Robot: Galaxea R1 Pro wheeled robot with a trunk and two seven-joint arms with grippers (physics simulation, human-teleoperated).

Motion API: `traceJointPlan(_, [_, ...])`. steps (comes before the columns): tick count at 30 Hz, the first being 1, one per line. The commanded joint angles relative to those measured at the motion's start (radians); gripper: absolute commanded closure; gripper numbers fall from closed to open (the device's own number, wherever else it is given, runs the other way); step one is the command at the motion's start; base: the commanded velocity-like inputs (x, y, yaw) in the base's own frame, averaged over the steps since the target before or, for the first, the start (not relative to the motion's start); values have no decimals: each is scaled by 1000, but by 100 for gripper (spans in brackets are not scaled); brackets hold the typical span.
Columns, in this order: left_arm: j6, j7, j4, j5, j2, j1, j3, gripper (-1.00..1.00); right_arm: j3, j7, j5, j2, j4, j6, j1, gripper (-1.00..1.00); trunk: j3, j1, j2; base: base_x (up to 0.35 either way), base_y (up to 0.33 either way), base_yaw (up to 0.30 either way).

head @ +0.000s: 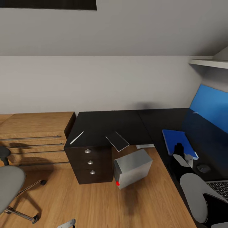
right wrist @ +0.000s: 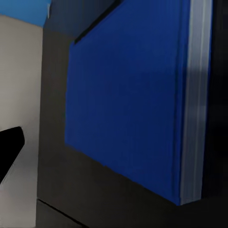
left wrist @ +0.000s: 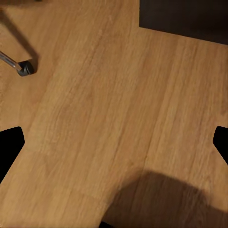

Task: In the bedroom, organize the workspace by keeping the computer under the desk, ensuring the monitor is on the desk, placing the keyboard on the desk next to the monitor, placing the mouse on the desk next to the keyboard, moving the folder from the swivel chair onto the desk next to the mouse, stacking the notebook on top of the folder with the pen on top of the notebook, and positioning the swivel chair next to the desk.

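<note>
Right gripper: the dark gripper (head: 179,151) hangs low over the near end of the flat bright-blue folder with a white edge (head: 178,141); its jaws stand apart, nothing between them, one dark fingertip (right wrist: 9,147) showing at the edge of the right wrist view.
Folder: flat on the glossy black L-shaped desk (head: 126,125), directly beneath the right gripper; in the right wrist view the blue cover (right wrist: 128,90) lies on the black top with its white edge along one side.
Mouse: the small black rounded mouse (head: 203,168) sits on the desk just beside the right gripper, on its outer side.
Keyboard: the slim silver-grey keyboard with dark keys (head: 220,186) lies just past the mouse, nearer the robot, partly hidden by the arm.
Monitor: the wide flat screen (head: 210,109), glowing blue, stands behind the folder, beyond the right gripper.
Notebook: the thin black rectangular notebook (head: 117,141) with a pale edge lies well to the left of the right gripper, overhanging the desk's front edge.
Pen: the thin whitish stick pen (head: 77,138) lies farther left still, above the dark drawer unit with round silver knobs (head: 90,164).
Computer: the pale grey tower case with a red button (head: 132,168) stands tilted on the wooden floor (head: 95,202), under the notebook's corner of the desk.
Swivel chair: the grey upholstered chair (head: 9,186) is far left, well apart from the desk.
Left gripper: its fingertips (left wrist: 10,145) are spread wide over bare floor, holding nothing; a chair caster (left wrist: 24,69) is near.
</note>
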Motion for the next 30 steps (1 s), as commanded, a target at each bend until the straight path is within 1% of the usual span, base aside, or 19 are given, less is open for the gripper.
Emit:
traceJointPlan(1, [-3, 7, 1, 7, 0, -1, -9, -100, 1, 4, -5, 0, -2, -4, 0, -100, 2, -4, 7, 0, 0, 0])
traceJointPlan(3, [-3, 7, 1, 7, 0, -1, -8, -100, 1, 23, -3, 7, -7, -6, 0, -100, 9, -12, 21, 0, 0, 0])
traceJointPlan(4, [-3, 7, 1, 7, 0, -1, -9, -100, 1, 35, -1, 15, -13, -7, 0, -100, 12, -15, 28, 0, 0, 0])
traceJointPlan(5, [-3, 7, 1, 7, 0, -1, -9, -100, 1, 59, 4, 31, -28, -8, 0, -100, 15, -19, 35, 0, 0, 0])
traceJointPlan(8, [-3, 7, 1, 7, 0, -1, -10, -100, 1, 102, 11, 49, -52, -9, 7, -100, 24, -31, 56, 0, 0, 0])
traceJointPlan(11, [-3, 7, 2, 7, 0, -1, -9, -100, 2, 145, 15, 62, -77, -10, 30, -100, 34, -42, 77, 0, 0, 0])
traceJointPlan(13, [-3, 7, 2, 7, 1, -1, -10, -100, 2, 174, 19, 79, -120, -11, 57, -100, 40, -50, 91, 0, 0, 0])
traceJointPlan(15, [-3, 7, 2, 6, 1, -1, -10, -100, 2, 180, 24, 88, -136, -11, 65, -100, 43, -54, 98, 0, 0, 0])
traceJointPlan(17, [-3, 7, 2, 5, 1, -1, -10, -100, 3, 191, 38, 99, -151, -11, 75, -100, 43, -54, 98, 0, 0, 0])
traceJointPlan(20, [-6, 7, 2, 2, -4, -1, -13, -100, 6, 204, 75, 121, -158, -5, 83, -100, 43, -54, 98, 0, 0, 0])
traceJointPlan(23, [-7, 7, 3, 1, -6, -1, -14, -100, 19, 206, 90, 148, -158, -2, 85, -100, 43, -54, 98, 0, 0, 7])
traceJointPlan(27, [-8, 6, 3, 1, -7, -1, -14, -100, 27, 204, 94, 159, -155, -1, 85, -100, 44, -54, 98, 0, 0, 99])
traceJointPlan(30, [-8, 4, 3, 0, -7, -1, -15, -100, 37, 203, 95, 162, -141, 0, 85, -100, 46, -54, 98, 0, 0, 170])
